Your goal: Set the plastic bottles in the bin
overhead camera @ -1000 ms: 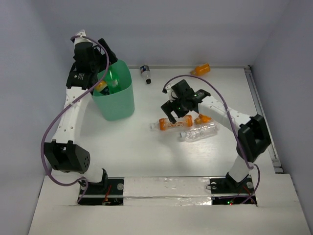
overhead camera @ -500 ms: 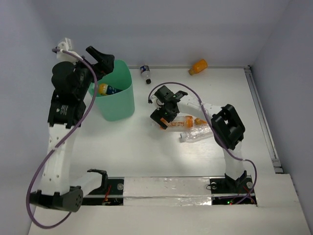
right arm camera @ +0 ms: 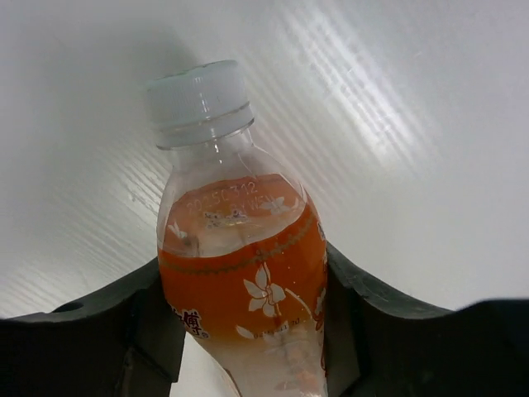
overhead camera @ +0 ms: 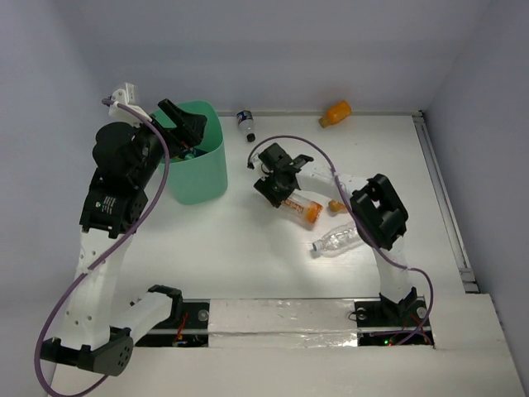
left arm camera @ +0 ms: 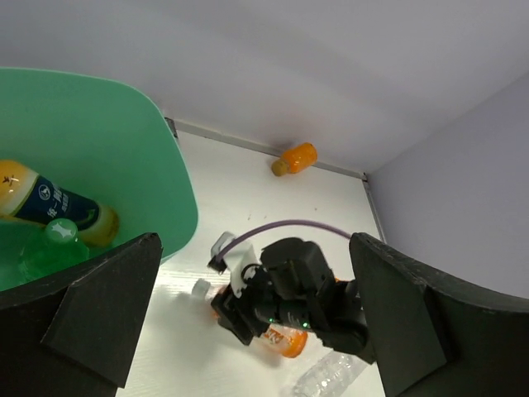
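Observation:
The mint-green bin (overhead camera: 202, 169) stands at the back left. In the left wrist view the bin (left arm camera: 178, 178) holds an orange bottle with a dark blue label (left arm camera: 51, 203) and a green bottle (left arm camera: 56, 241). My left gripper (overhead camera: 185, 124) hangs open and empty over the bin's rim, and it is also open in its own view (left arm camera: 254, 244). My right gripper (overhead camera: 277, 186) is shut on an orange labelled bottle (overhead camera: 302, 207) with a white cap (right arm camera: 198, 95). Its fingers (right arm camera: 145, 331) press both sides of that bottle (right arm camera: 240, 273). A clear bottle (overhead camera: 339, 241) lies just in front of it.
A small clear bottle with a dark cap (overhead camera: 245, 125) lies by the back wall. An orange bottle (overhead camera: 335, 112) lies at the back right, also in the left wrist view (left arm camera: 296, 158). A small orange piece (overhead camera: 335, 204) shows beside the right arm. A rail runs along the right table edge (overhead camera: 446, 198).
My left gripper has moved higher over the bin. My right gripper moved left, closed on the orange bottle and turned it. The clear bottle shifted toward the front.

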